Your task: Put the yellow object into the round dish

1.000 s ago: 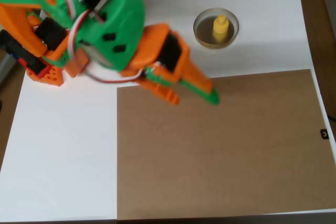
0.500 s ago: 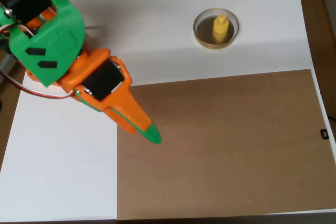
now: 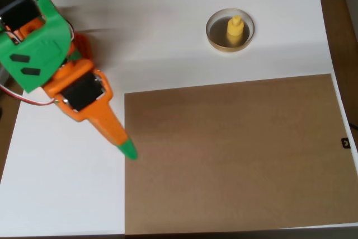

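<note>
The yellow object [image 3: 235,30] stands upright inside the round dish [image 3: 215,36], on the white table top at the upper right of the overhead view. My orange and green gripper [image 3: 126,149] is far from them at the left, pointing down and to the right, its tip near the left edge of the brown board. Its fingers are partly open with nothing between them.
A large brown board [image 3: 235,152] covers the lower right of the white table [image 3: 67,194]. The arm's green and orange body [image 3: 33,43] fills the upper left corner. A dark wooden strip [image 3: 338,20] runs along the right edge.
The arm has swung left and toward the bottom of the view, away from the dish; its tip went from the board's upper edge to the board's left edge. The yellow object and the dish have not moved.
</note>
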